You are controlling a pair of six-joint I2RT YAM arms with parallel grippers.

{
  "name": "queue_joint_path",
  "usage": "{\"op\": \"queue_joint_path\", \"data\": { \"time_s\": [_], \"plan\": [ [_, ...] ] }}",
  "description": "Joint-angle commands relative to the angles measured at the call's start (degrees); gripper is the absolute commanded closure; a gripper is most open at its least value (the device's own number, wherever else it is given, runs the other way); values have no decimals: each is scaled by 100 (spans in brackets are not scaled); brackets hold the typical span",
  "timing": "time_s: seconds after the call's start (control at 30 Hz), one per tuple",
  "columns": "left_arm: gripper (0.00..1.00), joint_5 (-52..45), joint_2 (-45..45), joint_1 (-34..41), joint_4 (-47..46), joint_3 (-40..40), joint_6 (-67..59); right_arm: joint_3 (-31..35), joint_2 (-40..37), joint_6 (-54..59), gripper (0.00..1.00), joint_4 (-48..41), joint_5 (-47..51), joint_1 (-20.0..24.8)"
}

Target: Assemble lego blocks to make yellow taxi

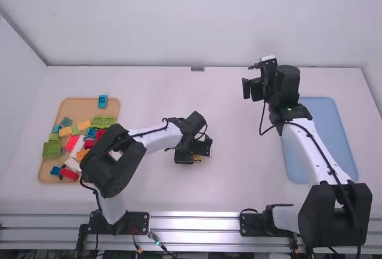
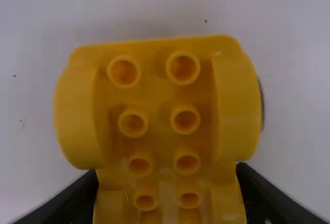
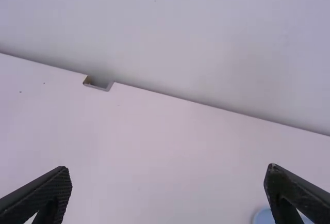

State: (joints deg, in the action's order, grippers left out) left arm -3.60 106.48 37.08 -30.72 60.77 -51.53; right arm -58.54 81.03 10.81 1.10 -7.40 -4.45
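So, closest in, the left gripper (image 1: 194, 155) is releasing a yellow wheeled base (image 2: 160, 110) over the middle of the table, hollow tubes facing its wrist camera. Off to the left, a tan tray (image 1: 79, 105) is holding loose mixed-colour blocks (image 1: 52, 149), and a blue tray (image 1: 335, 129) is lying over on the right. Farther back, the right gripper (image 1: 247, 88) is hanging above the table, its jaws standing spread with nothing between them.

One tan tray (image 1: 45, 172) bears over a dozen blocks (image 1: 51, 150); right of it, one yellow block (image 2: 160, 92) and one blue tray (image 1: 325, 122).
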Motion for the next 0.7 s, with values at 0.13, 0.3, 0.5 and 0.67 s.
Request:
{"op": "queue_joint_path", "data": {
  "time_s": [0.13,0.3,0.5,0.67],
  "plan": [
    [1,625,-63,-17,221,-24,-39,-216,-131,-33,1,15,-24,-52],
    [1,393,-227,-46,-407,428,-63,-216,-131,-31,1,13,-26,-46],
    [1,-306,-614,-411,-1720,1255,-490,-216,-131,-33,1,59,-26,-42],
    [1,-282,-861,-1449,-2400,1915,238,-214,-131,-31,1,164,-22,-68]
  ]
}}
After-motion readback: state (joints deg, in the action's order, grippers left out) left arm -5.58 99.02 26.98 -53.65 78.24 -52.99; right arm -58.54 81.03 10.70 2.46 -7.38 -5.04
